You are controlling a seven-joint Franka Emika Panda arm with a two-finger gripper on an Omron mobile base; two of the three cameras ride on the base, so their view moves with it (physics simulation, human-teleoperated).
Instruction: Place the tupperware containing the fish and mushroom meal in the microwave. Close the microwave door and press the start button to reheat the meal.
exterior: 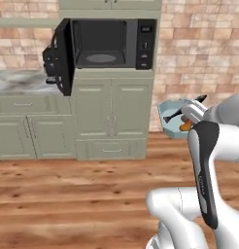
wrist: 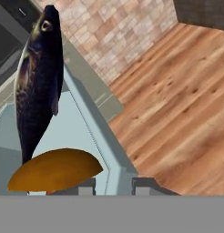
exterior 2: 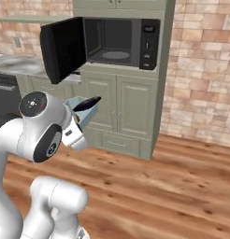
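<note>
My gripper [wrist: 113,184] is shut on the rim wall of the pale-blue tupperware [wrist: 93,129], one fingertip [wrist: 82,186] inside it and the other outside. In the tub lie a dark fish [wrist: 36,91] and an orange-brown mushroom piece [wrist: 54,170]. The base views show the tupperware [exterior: 169,115] [exterior 2: 87,114] held in the air above the wooden floor, lower than the microwave [exterior: 107,44] [exterior 2: 121,42]. The microwave door [exterior: 64,56] [exterior 2: 63,49] stands swung open to the left. Its cavity with the glass turntable [exterior: 100,58] holds nothing. The button strip [exterior: 146,44] [exterior 2: 149,44] is on the right.
Pale green cabinets [exterior: 111,116] stand under the microwave, and a marble counter [exterior: 19,80] runs to the left. A black coffee machine [exterior: 50,61] sits behind the open door. A brick wall [exterior: 199,58] rises on the right, and wooden floor [exterior: 68,194] lies in front.
</note>
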